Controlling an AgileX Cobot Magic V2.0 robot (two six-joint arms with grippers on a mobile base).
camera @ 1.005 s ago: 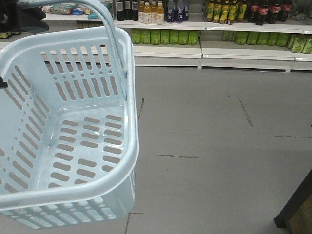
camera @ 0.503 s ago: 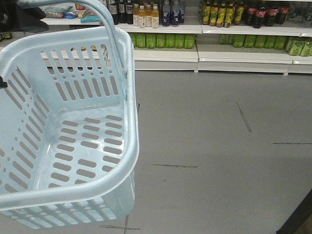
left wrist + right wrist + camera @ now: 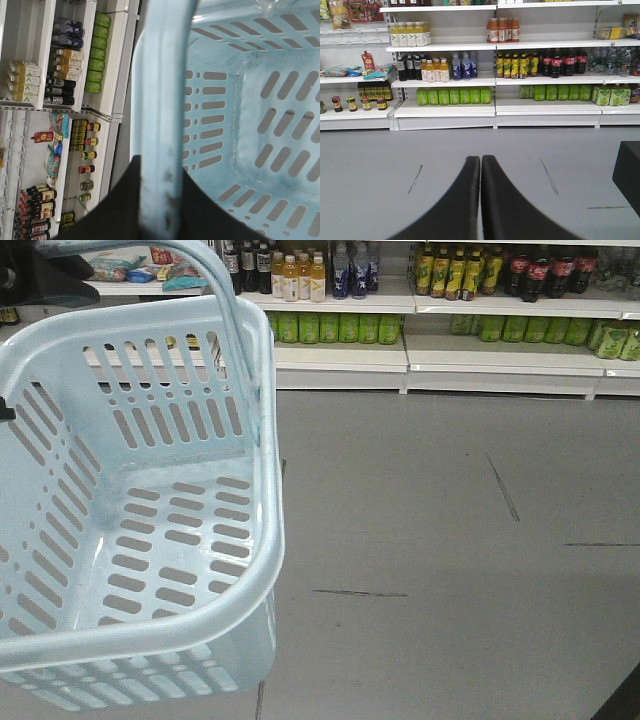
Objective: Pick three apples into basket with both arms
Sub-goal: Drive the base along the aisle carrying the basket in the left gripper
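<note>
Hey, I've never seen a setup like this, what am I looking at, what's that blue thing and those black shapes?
This is a two-armed mobile robot in a shop. The front camera shows the pale blue basket held above the grey floor; it is empty. The left wrist camera shows the left gripper closed around the handle. The right wrist camera shows the right gripper, black fingers shut on nothing, facing shelves of bottled drinks. No apples are in view.

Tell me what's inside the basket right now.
Nothing shows inside the basket, just its bare slotted bottom, with grey floor visible through the slots. The front view cuts off its left edge, and the handle hides a strip in the wrist view.
</note>
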